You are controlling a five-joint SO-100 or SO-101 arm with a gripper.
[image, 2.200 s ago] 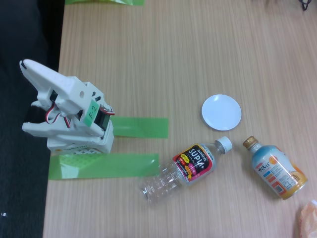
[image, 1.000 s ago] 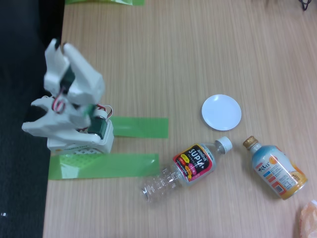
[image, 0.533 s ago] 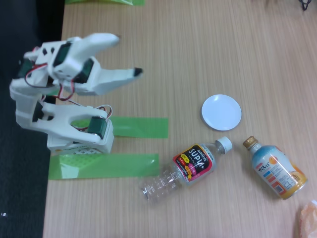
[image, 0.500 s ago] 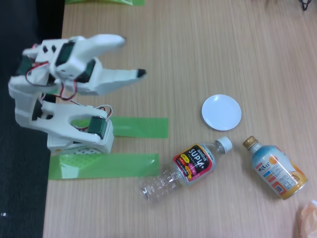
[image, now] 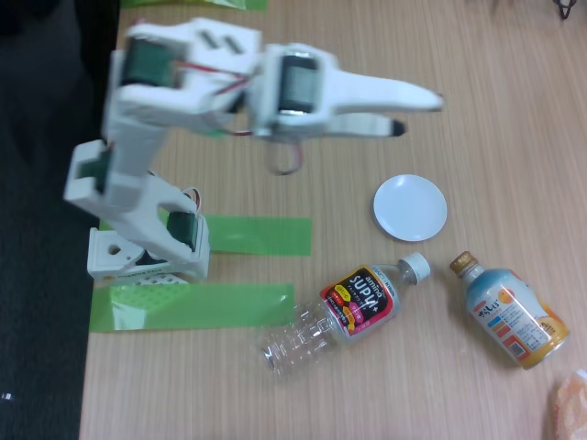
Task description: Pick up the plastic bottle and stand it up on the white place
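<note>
The plastic bottle point(image: 344, 312) lies on its side on the wooden table, white cap point(image: 415, 267) pointing up-right, with its black, red and yellow label facing up. The white place, a small round plate point(image: 409, 207), sits just above the cap. My gripper point(image: 417, 115) hangs in the air above the plate's far side, pointing right. Its jaws are open with nothing between them. It is well away from the bottle.
A shorter opaque bottle point(image: 509, 310) with a gold cap lies to the right of the clear one. Two green tape strips point(image: 193, 305) mark the table by the arm's base point(image: 147, 257). Something orange point(image: 573, 403) shows at the bottom right corner. The table's edge runs down the left.
The arm has unfolded from its rest pose and swung right across the table; the gripper opened and now reaches over the area above the plate. Bottles and plate have not moved.
</note>
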